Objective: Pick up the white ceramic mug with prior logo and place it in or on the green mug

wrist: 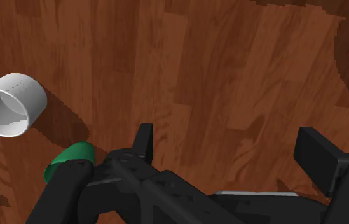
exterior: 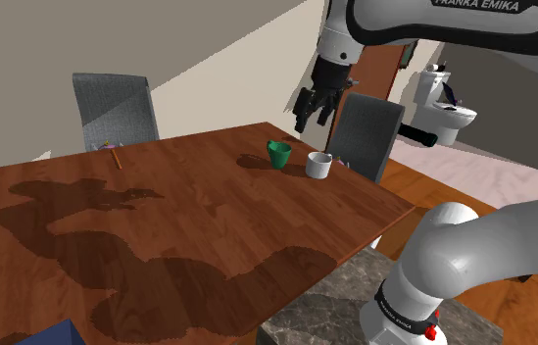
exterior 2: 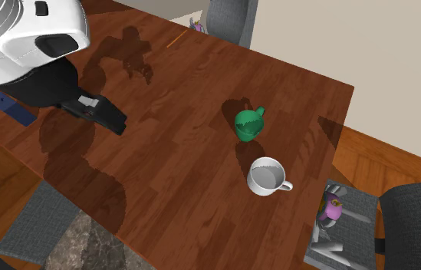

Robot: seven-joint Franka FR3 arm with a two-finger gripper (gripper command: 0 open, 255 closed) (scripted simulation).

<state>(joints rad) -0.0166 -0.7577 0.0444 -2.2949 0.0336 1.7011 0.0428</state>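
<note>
The white mug [exterior: 318,164] stands upright near the far right corner of the wooden table [exterior: 159,225]. The green mug [exterior: 278,153] stands just beside it, further from the edge. In the second exterior view the white mug [exterior 2: 268,176] and green mug [exterior 2: 249,124] are a short gap apart. My gripper [exterior: 316,106] hangs well above both mugs, open and holding nothing. In the wrist view its fingers [wrist: 143,137] stand wide apart over bare wood. There the white mug [wrist: 11,102] lies off to one side, and the green mug [wrist: 71,159] is partly hidden behind the hand.
A grey chair [exterior: 115,108] stands at the table's far side and another [exterior: 369,132] behind the mugs. A thin orange stick [exterior: 116,157] lies near the far edge. A blue object [exterior 2: 13,110] sits at the table's edge. One chair seat [exterior 2: 343,222] holds a purple item.
</note>
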